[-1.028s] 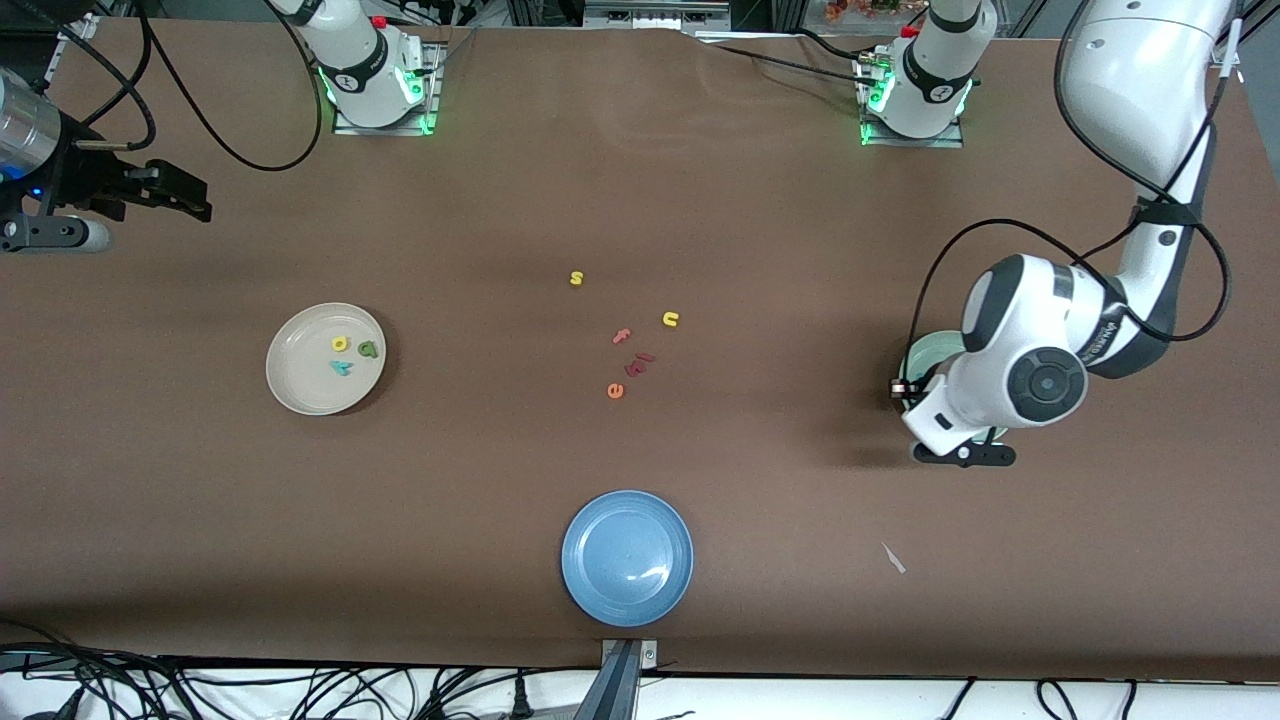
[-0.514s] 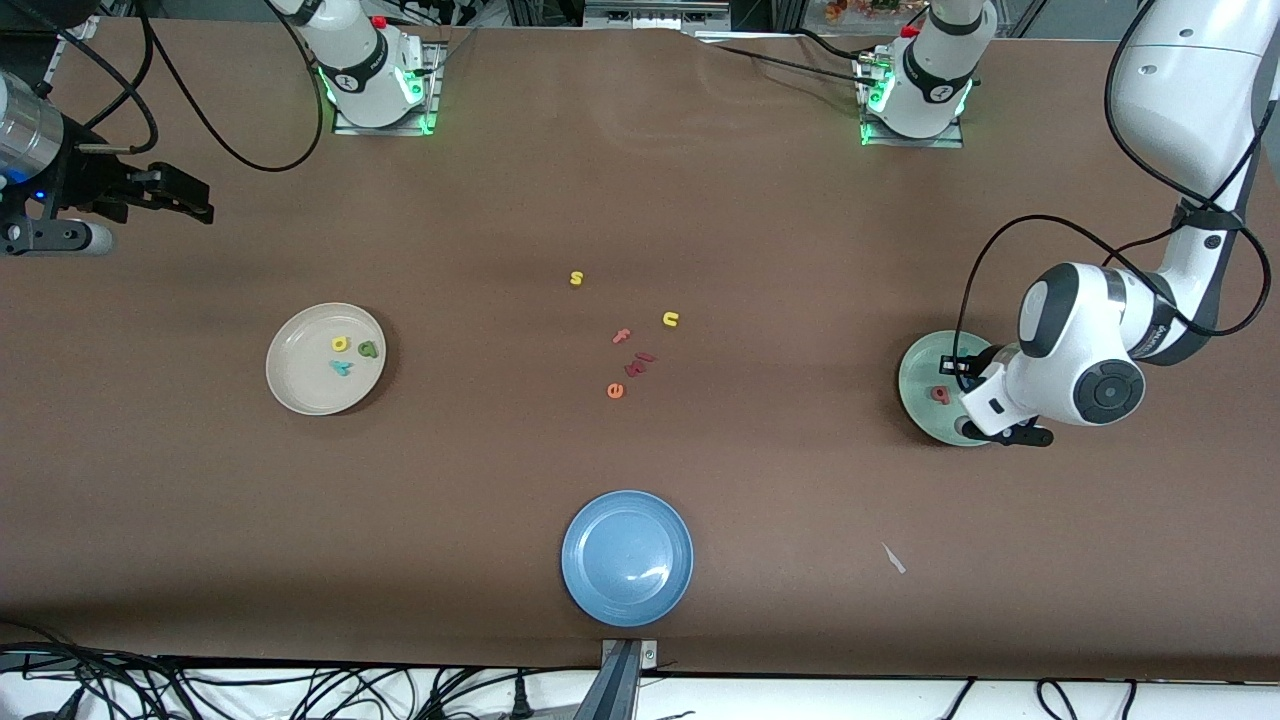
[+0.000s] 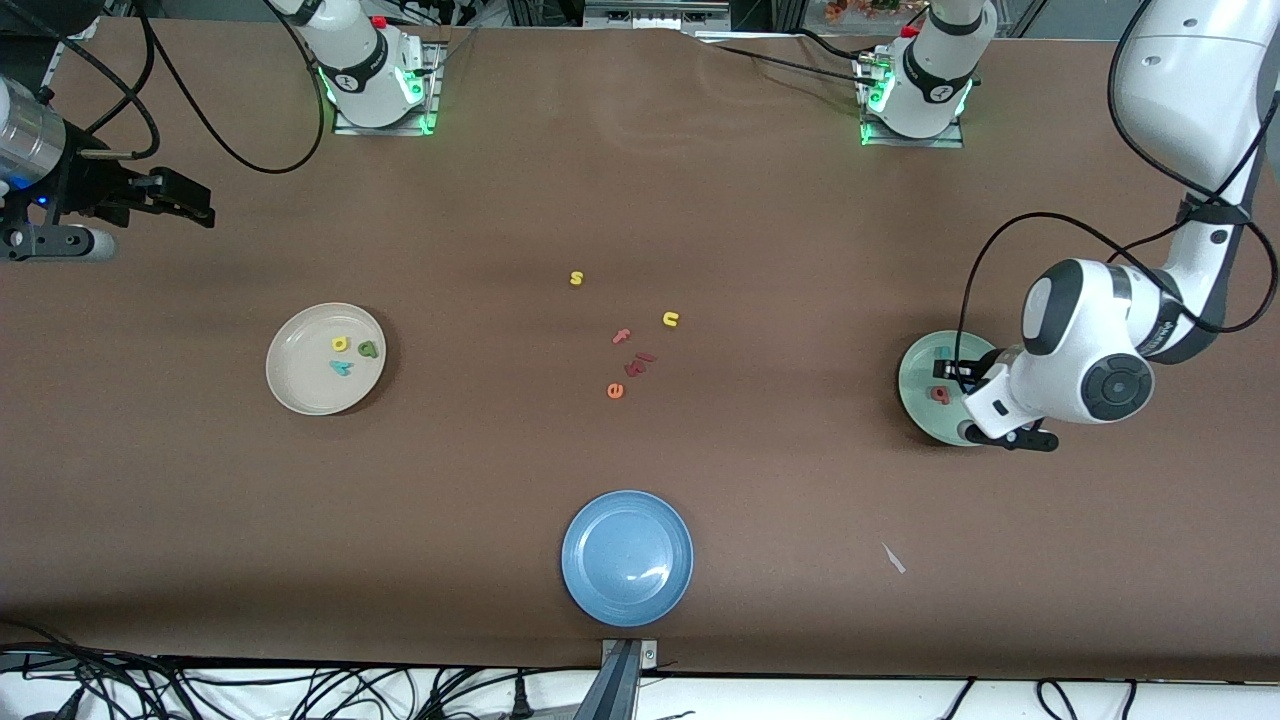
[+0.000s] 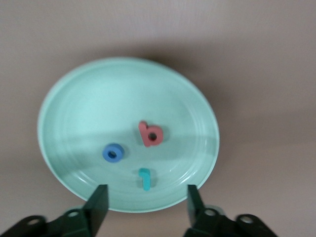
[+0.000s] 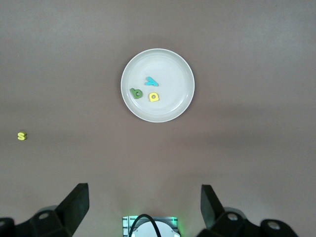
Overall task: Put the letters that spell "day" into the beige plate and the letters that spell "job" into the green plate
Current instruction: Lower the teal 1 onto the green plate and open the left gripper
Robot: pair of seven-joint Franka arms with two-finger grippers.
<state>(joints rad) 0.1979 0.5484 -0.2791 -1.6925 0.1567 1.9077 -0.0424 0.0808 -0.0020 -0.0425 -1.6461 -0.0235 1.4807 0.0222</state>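
Note:
The green plate [image 3: 918,400] lies at the left arm's end of the table. In it are the pinkish-red b [image 4: 150,134], the blue o [image 4: 113,153] and the teal j [image 4: 144,178]. My left gripper [image 4: 145,195] hovers over the plate [image 4: 98,103], open, with nothing between its fingers. The beige plate [image 3: 300,390] lies toward the right arm's end and holds the yellow d [image 3: 340,344], green a [image 3: 369,349] and teal y [image 3: 341,367]. My right gripper [image 5: 144,195] waits high over the table at that end, open and empty.
Loose letters lie mid-table: a yellow s [image 3: 576,278], a yellow u [image 3: 670,319], a pink f [image 3: 622,336], dark red pieces [image 3: 638,364] and an orange e [image 3: 615,391]. A blue plate [image 3: 627,557] sits near the front edge, with a white scrap [image 3: 893,558] beside it.
The left arm has shifted toward its own end of the table, uncovering the green plate with the b in it. Its jaws have opened. The right arm has stayed put.

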